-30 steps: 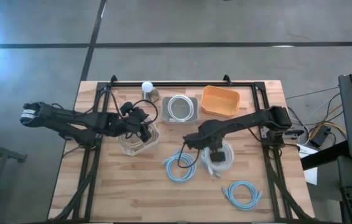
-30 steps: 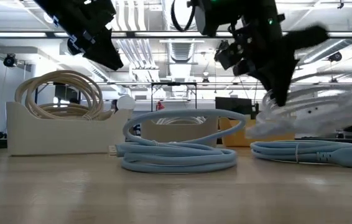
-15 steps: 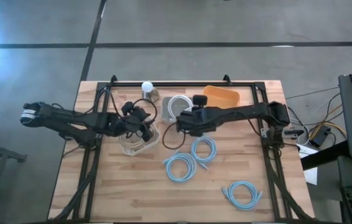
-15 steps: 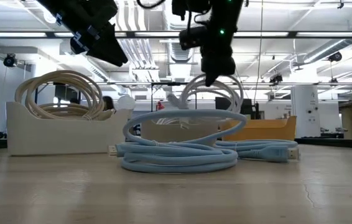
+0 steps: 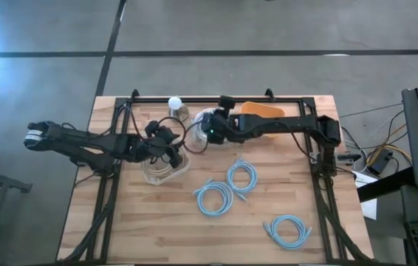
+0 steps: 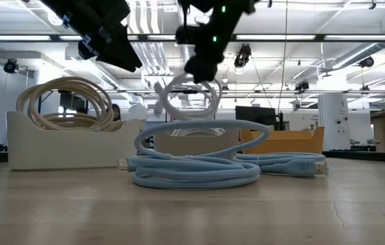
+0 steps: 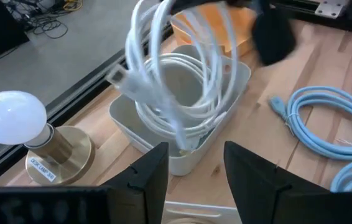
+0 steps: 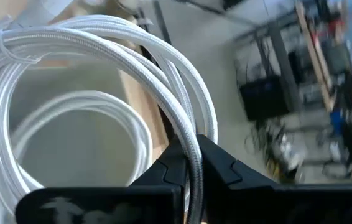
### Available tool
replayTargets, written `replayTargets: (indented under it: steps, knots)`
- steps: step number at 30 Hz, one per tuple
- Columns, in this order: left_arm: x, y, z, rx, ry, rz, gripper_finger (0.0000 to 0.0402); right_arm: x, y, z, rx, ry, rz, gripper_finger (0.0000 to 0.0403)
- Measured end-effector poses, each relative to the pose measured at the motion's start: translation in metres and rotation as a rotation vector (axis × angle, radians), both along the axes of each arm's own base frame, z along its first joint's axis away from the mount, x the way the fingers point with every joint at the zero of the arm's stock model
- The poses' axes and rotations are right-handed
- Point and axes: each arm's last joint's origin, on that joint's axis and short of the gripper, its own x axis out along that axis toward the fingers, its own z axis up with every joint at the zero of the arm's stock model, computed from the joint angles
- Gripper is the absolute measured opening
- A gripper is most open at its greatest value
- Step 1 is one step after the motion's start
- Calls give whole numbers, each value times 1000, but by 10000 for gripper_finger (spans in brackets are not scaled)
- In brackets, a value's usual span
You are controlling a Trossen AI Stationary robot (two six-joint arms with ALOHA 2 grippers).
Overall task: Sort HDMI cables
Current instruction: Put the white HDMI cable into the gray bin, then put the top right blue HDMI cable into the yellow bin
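My right gripper [image 5: 210,131] is shut on a white HDMI coil [image 7: 170,81] and holds it above the grey bin [image 7: 196,157], where another white coil [image 7: 182,118] lies. My left gripper [image 7: 194,180] hovers open over the white bin [image 5: 166,168] of beige coils [image 6: 63,102] and touches nothing. Three light blue coils lie flat on the table: one [image 5: 213,198] in the middle, one [image 5: 242,176] beside it, one [image 5: 288,229] nearer the right front. My right gripper pinches the white coil's strands [image 8: 187,138] at one spot on its loop between the two fingers [image 8: 170,167], coming from above. The coil [image 6: 189,95] hangs upright below the fingers, lifted clear, over the grey bin.
An orange bin [image 5: 264,112] stands at the far edge, right of the grey bin. A lamp with a white bulb [image 5: 175,104] stands at the far edge, left of it. A black frame [image 5: 216,97] runs along the table's far side. Bare wood shows at the near left.
My right gripper has carried the white coil from right of the table's middle toward the far edge and left, and up, until it hangs over the grey bin. The light blue coil that lay under it now shows on the table.
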Motion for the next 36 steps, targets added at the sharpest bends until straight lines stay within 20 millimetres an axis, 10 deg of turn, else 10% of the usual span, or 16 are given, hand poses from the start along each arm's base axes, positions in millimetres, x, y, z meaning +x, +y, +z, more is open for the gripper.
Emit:
replayTargets:
  steps: [19, 36]
  knots:
    - [-2, 0, -11, 1, 24, 3, 161, -3, -41, -53, 227, 76, -34, 62]
    - [-1, 0, -10, 5, 17, 8, 161, -37, 13, -3, 429, 100, 5, 136]
